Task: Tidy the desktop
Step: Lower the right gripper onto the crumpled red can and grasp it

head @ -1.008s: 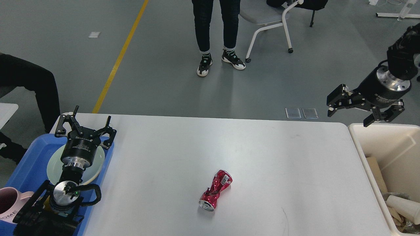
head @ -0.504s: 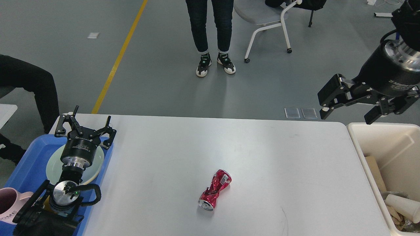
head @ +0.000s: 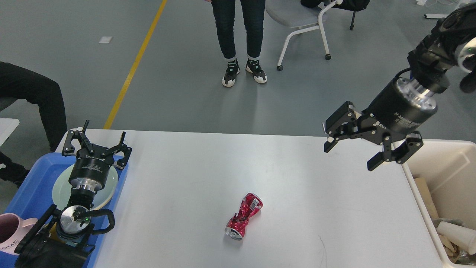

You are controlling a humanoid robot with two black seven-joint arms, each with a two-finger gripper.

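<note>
So the white tabletop (head: 186, 167) fills most of the view, and pretty much the only thing lying loose on it is a crushed red soda can (head: 243, 216), on its side a bit forward of the middle, open end pointing toward the near edge.

The right gripper (head: 351, 149) is up in the air above the far right part of the tabletop, near the corner by the beige bin (head: 438, 149). Its jaws are spread wide apart with nothing between them, and they point down and to the left. The can sits well apart from them, lower left of that gripper, not lined up between the fingers at all.

The left gripper (head: 97, 145) is over on the left side, above the blue tray (head: 33, 186) that butts against the tabletop's left edge. Its jaws are also apart and empty, pointing away toward the far edge, hanging over a pale green plate (head: 59, 190) in the tray. A pink mug (head: 11, 230) sits in the tray's near corner.

The bin on the right has some paper cups and cardboard scraps in it. Beyond the tabletop there's a person standing on the grey floor, a chair (head: 297, 22), and a yellow floor line (head: 135, 63).
</note>
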